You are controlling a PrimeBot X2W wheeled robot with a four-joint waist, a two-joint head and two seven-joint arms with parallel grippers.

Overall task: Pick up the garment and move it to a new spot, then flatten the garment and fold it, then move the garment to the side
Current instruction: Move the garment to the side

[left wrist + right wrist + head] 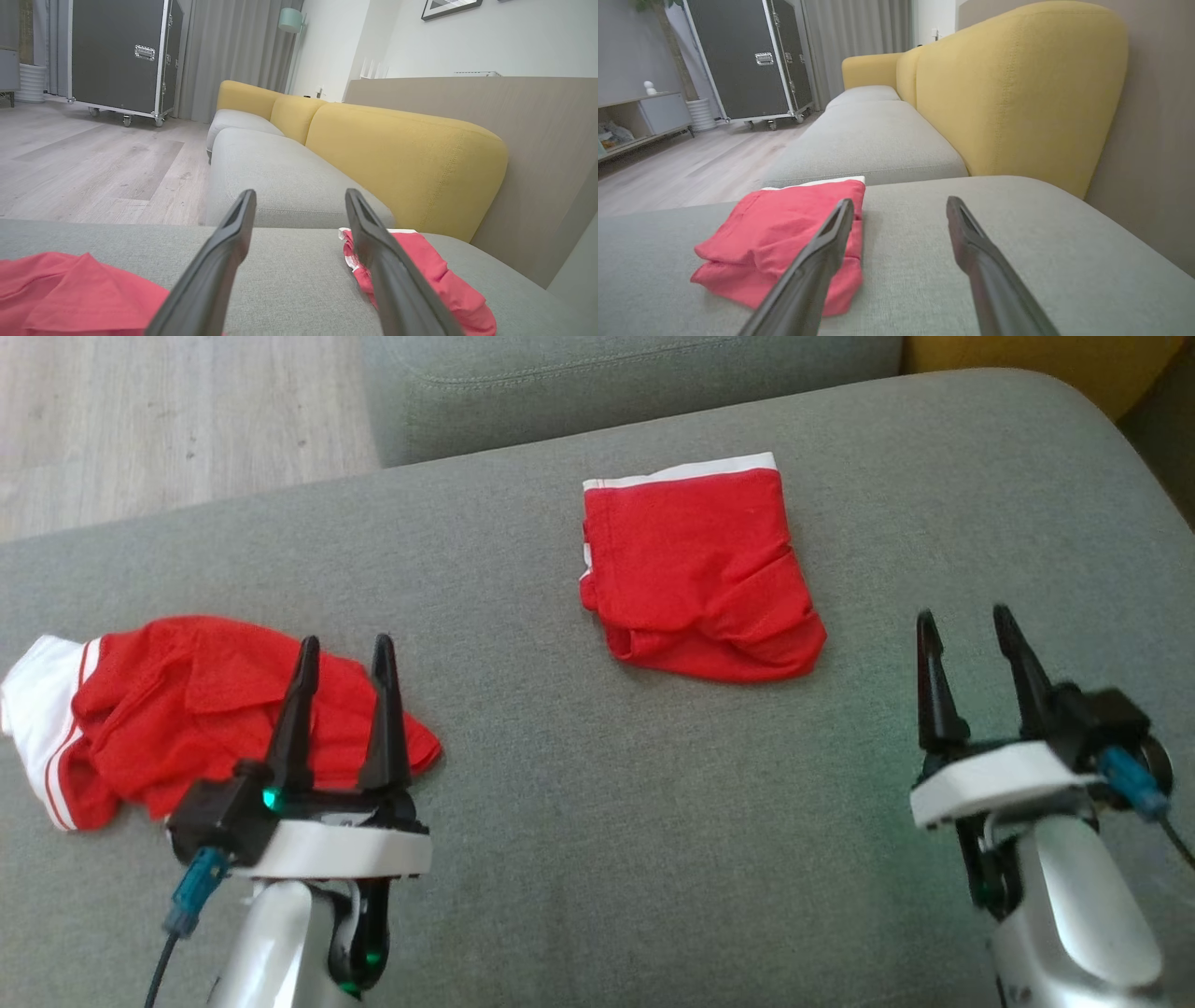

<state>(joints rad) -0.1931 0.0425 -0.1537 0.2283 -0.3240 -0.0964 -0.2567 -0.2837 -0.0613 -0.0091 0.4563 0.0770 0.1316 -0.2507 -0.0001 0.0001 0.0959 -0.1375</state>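
Two dark-fingered grippers hover over the grey fabric sofa seat (pixel 597 859), both spread and holding nothing: the left gripper (pixel 345 642) at the lower left of the head view, the right gripper (pixel 963 614) at the lower right. Pale wooden floor (pixel 140 420) shows at the upper left; the left wrist view adds a yellow padded backrest (pixel 402 158) and a black wheeled flight case (pixel 117 56). The crumpled red garment with a white striped waistband (pixel 187 700) sprawls at the left edge, partly behind the left gripper's fingers. The folded red garment with a white edge (pixel 695 579) lies above centre, well apart from it.
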